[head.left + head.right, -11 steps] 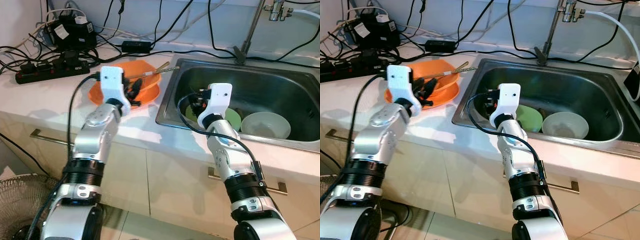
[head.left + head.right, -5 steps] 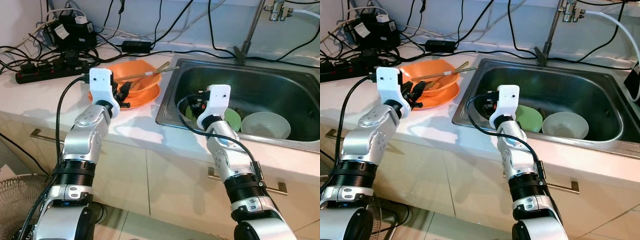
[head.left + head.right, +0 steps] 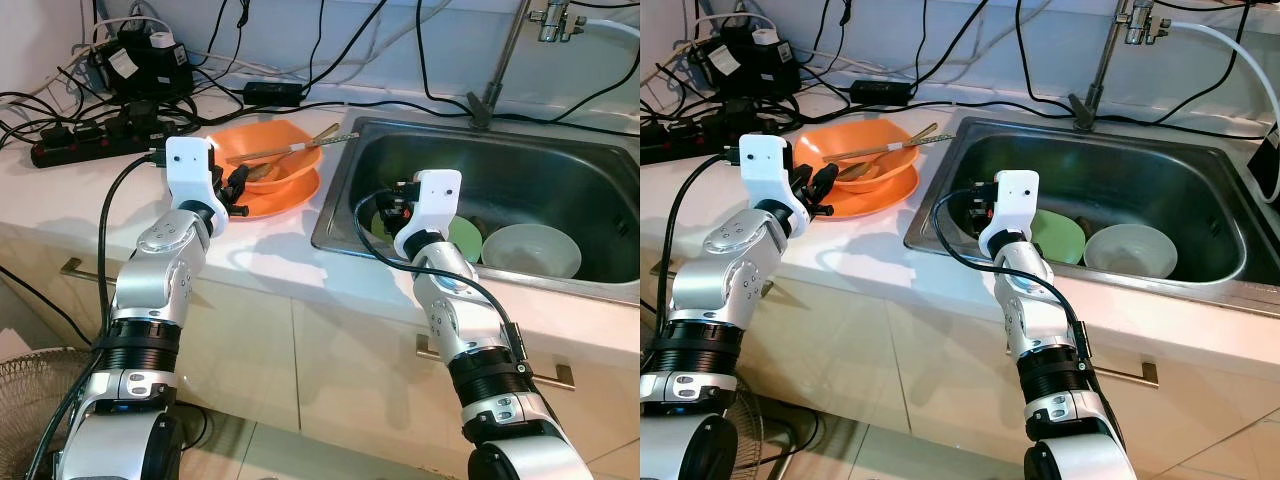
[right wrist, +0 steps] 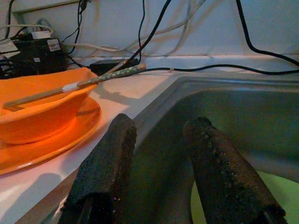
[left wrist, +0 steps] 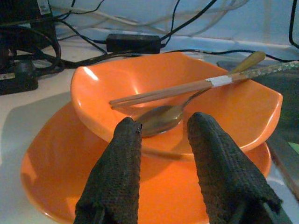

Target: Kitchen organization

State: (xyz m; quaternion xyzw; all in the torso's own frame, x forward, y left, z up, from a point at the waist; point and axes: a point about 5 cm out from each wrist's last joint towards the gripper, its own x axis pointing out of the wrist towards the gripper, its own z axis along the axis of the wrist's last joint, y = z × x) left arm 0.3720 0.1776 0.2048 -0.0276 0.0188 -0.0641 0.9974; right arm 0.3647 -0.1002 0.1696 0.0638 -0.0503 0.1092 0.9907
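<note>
While I watch from the head cameras, my left gripper (image 3: 238,190) hovers with fingers spread just beside the orange bowl (image 3: 268,161), which sits on an orange plate (image 3: 290,197) by the counter's (image 3: 90,200) sink-side edge; chopsticks (image 3: 300,148) and a spoon (image 5: 161,119) rest in it. My right gripper (image 4: 159,158) hangs spread above the left end of the sink, which holds a green plate (image 3: 1058,236) and white bowl (image 3: 531,250).

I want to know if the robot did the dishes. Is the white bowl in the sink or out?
In. The white bowl sits inside the steel sink, beside a green plate.
</note>
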